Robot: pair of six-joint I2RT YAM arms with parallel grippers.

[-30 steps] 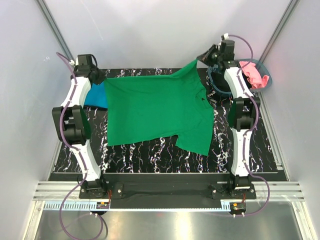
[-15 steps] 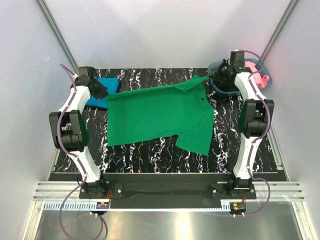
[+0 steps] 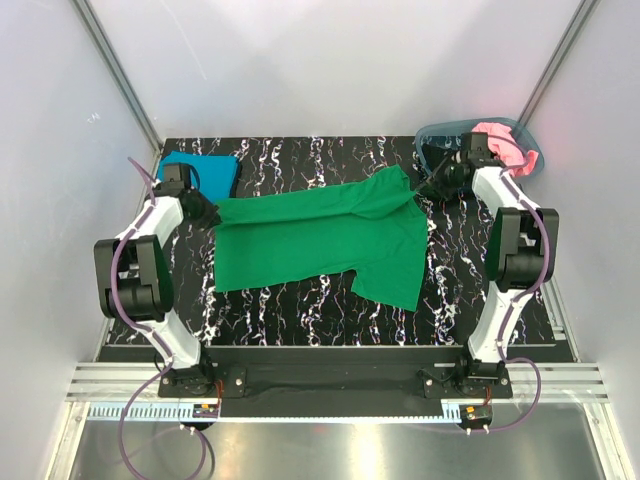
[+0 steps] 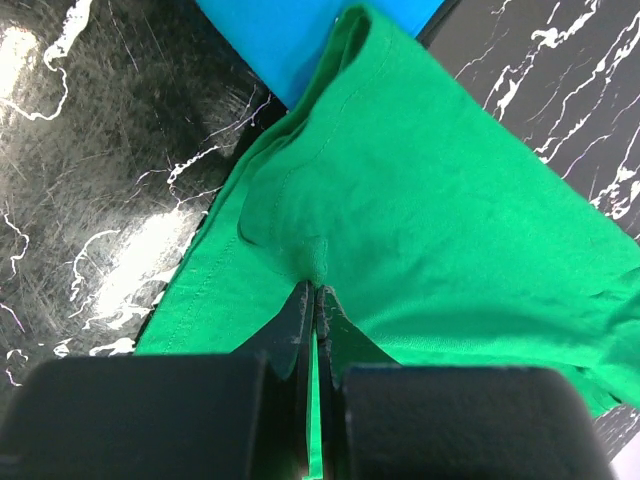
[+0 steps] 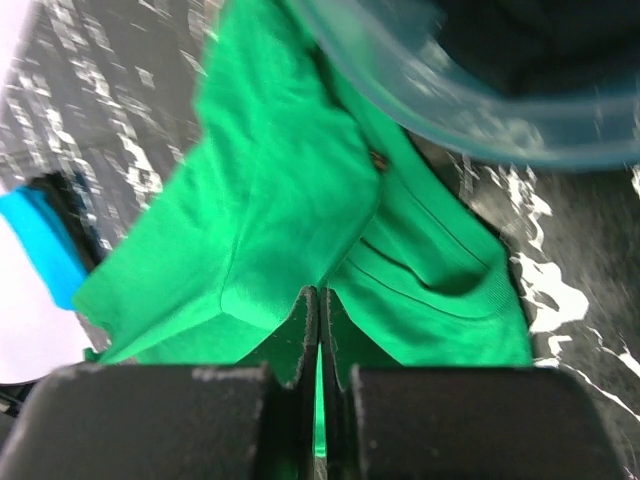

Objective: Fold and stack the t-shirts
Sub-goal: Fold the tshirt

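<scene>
Inside the far-right basket [image 3: 447, 127], a pink t-shirt [image 3: 503, 143].

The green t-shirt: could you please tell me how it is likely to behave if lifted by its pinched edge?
Probably floppy: the green t-shirt puckers into folds where the left gripper and right gripper pinch it. Likely light, since two small pinches carry its far edge. It should sag between the grips and drag on the table.

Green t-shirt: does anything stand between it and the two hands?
Nothing visible does. The left hand is shut on the green t-shirt at its left edge, and the right hand is shut on its right side, close to the basket.
</scene>
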